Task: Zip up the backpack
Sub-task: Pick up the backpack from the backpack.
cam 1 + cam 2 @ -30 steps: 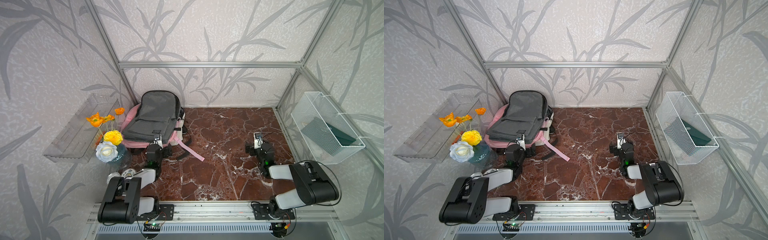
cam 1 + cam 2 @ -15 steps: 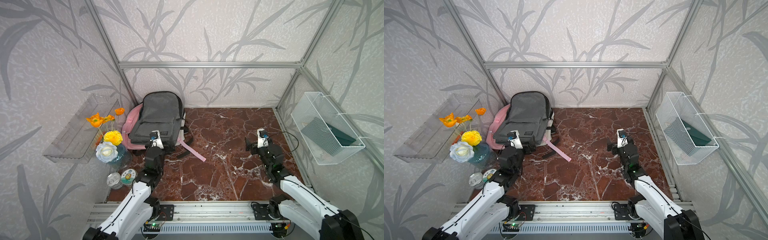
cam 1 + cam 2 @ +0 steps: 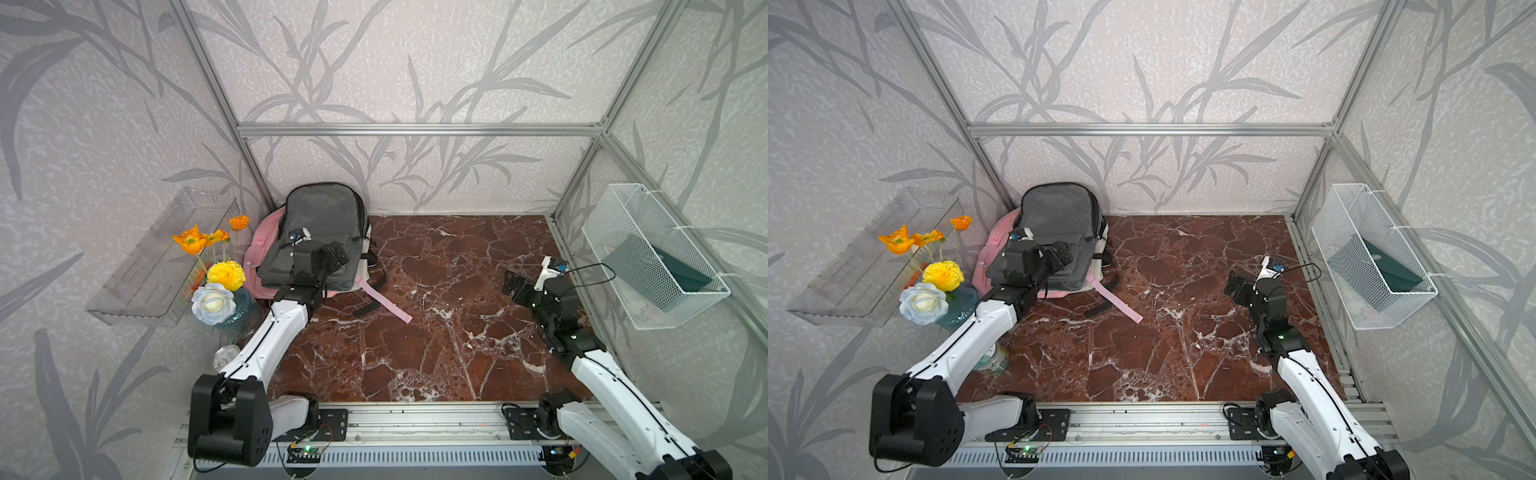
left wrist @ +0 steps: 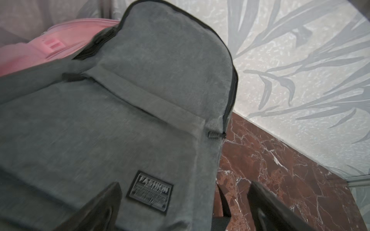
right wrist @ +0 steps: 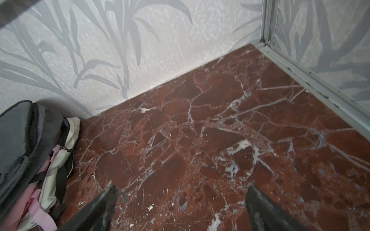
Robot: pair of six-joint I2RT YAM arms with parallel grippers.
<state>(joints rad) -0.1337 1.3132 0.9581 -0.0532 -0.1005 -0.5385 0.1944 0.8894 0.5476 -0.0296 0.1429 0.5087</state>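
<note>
A grey backpack (image 3: 322, 212) with a pink back and straps leans in the back left corner, seen in both top views (image 3: 1059, 210). My left gripper (image 3: 336, 255) hovers open over its lower front pocket. In the left wrist view the open fingers (image 4: 104, 206) straddle the backpack's edge near a FASHION patch (image 4: 150, 192). A black zipper (image 4: 232, 90) runs round the top, with a pull (image 4: 215, 135) at its side. A dark gap (image 4: 96, 44) shows between the grey front and the pink back. My right gripper (image 3: 513, 286) is open and empty above the floor, far right of the backpack (image 5: 18, 136).
A blue vase of flowers (image 3: 216, 286) and a clear wall shelf (image 3: 158, 257) stand left of the backpack. A tin (image 3: 992, 361) sits by the left arm. A pink strap (image 3: 382, 297) trails onto the marble floor (image 3: 436, 311). A white wire basket (image 3: 652, 257) hangs on the right wall.
Both arms have unfolded and reached forward. The left gripper has risen over the backpack's front. The right gripper has lifted and turned toward the left. Both jaws stayed open.
</note>
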